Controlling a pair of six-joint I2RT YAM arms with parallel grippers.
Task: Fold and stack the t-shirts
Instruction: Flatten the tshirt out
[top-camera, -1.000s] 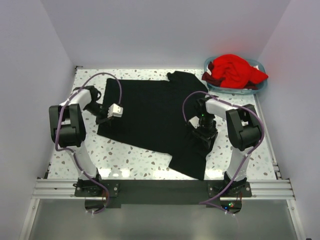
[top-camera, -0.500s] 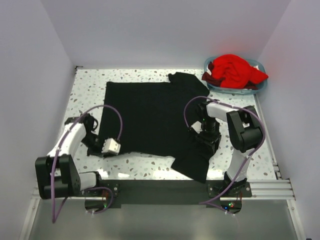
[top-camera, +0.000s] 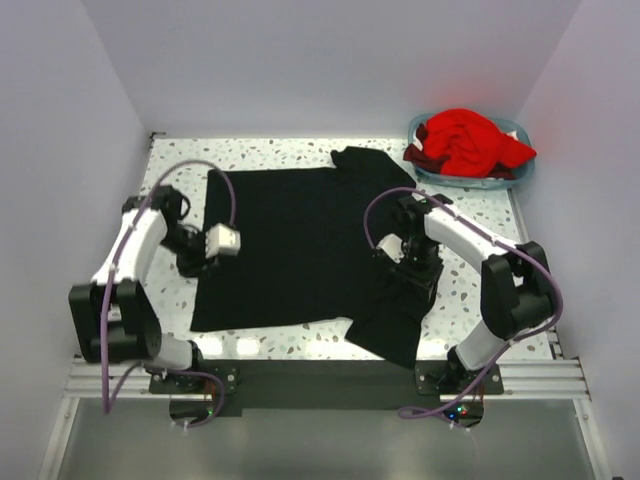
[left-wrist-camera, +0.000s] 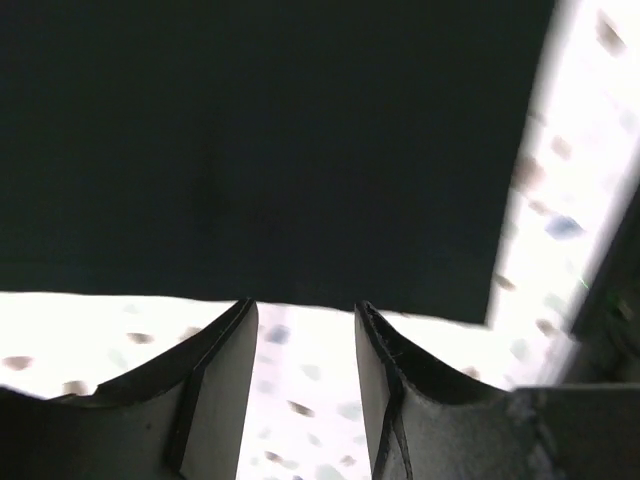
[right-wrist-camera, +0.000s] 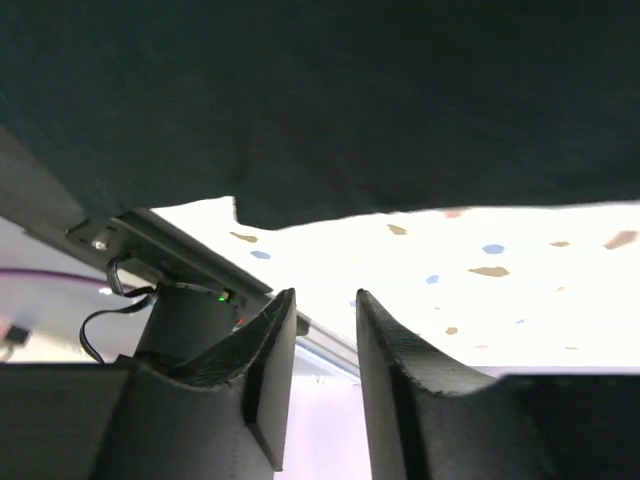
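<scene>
The black t-shirt lies spread flat on the speckled table, with one sleeve bunched toward the near right. My left gripper hovers at its left edge. In the left wrist view that gripper is open, only table shows between its fingers, and the black shirt's edge lies just past the tips. My right gripper is over the bunched sleeve. In the right wrist view it is open and holds nothing, with black cloth beyond it. The red t-shirt is heaped in the basket.
The light blue basket stands at the far right corner of the table. White walls close in the left, back and right sides. A metal rail with both arm bases runs along the near edge.
My left gripper dragged the shirt's left side toward the near edge, opened and let it go, then moved back up along the left edge. The right gripper shifted slightly over the sleeve.
</scene>
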